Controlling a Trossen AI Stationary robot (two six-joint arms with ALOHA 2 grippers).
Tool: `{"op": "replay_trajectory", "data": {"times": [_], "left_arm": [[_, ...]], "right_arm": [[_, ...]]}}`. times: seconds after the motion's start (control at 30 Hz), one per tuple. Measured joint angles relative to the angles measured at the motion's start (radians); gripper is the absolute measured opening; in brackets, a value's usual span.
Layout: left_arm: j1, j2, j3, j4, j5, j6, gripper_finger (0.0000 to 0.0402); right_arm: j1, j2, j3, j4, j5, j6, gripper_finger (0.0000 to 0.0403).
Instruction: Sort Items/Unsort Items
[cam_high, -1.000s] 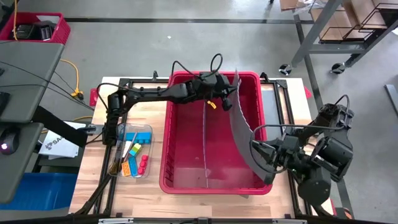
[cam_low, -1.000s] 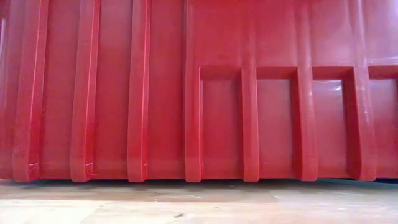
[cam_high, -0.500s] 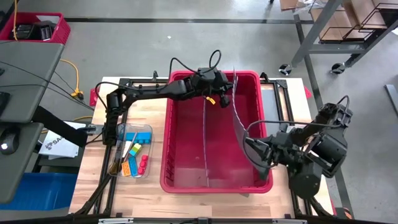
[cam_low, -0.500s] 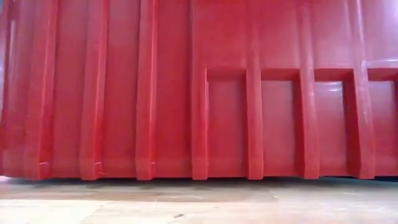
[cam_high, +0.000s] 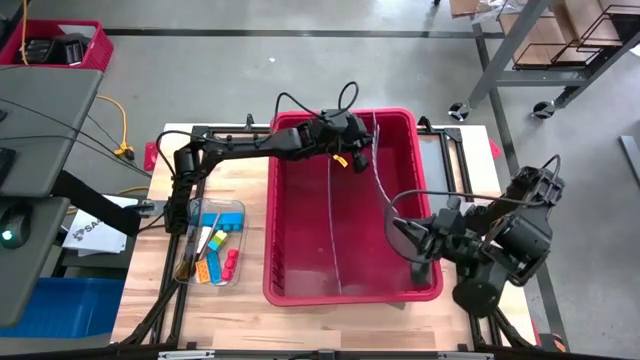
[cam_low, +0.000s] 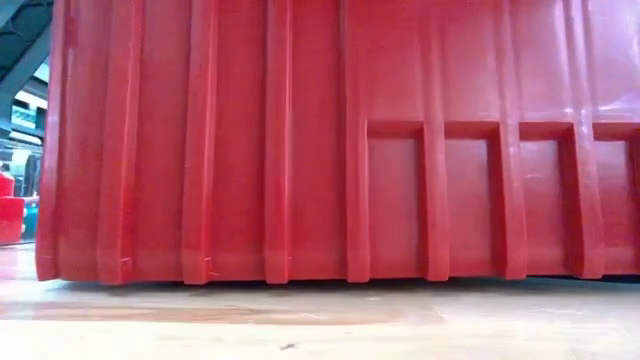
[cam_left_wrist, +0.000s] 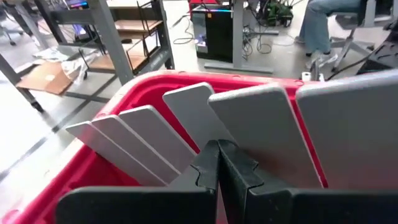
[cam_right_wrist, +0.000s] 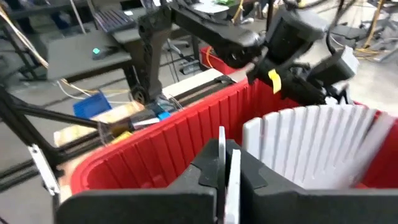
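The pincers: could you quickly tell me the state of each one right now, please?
Left pincer: shut on the far end of the grey divider panel in the red bin.
Right pincer: shut on the same panel's near end.

I see my two arms, both built from dark, nearly black links with rounded joint housings. On the left arm a thin black cable makes loops above the wrist, and a small yellow tag sits near the left gripper. The right arm has thick, round motor housings and a black cable curving toward the right gripper. The fingers are matte black, with notched inner edges.
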Motion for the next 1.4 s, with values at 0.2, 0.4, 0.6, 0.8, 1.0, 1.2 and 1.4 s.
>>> {"op": "replay_trajectory", "data": {"times": [0.2,0.4,0.6,0.8,1.0,1.2,1.4], "left_arm": [[0.008,0.000,0.000,-0.054,0.000,0.048,0.0000],[0.011,-0.003,0.000,-0.060,0.000,0.049,0.0000],[0.019,-0.015,0.001,-0.073,0.000,0.063,0.0000],[0.033,-0.019,0.002,-0.148,-0.003,0.066,0.0000],[0.036,-0.019,0.002,-0.184,-0.005,0.066,0.0000],[0.036,-0.019,0.002,-0.197,-0.006,0.071,0.0000],[0.041,-0.047,0.002,-0.259,-0.005,0.091,0.0000]], "right_arm": [[0.000,0.041,-0.001,-0.085,0.002,0.140,0.0000],[0.000,0.047,-0.002,-0.074,0.075,0.183,0.0000],[0.000,0.047,-0.002,-0.070,0.094,0.186,0.0000],[0.000,0.049,-0.002,-0.079,0.091,0.185,0.0000],[0.000,0.054,-0.002,-0.103,0.092,0.201,0.0000],[0.001,0.062,-0.056,-0.141,0.099,0.340,0.0000],[0.001,0.062,-0.089,-0.142,0.102,0.413,0.0000]]}}
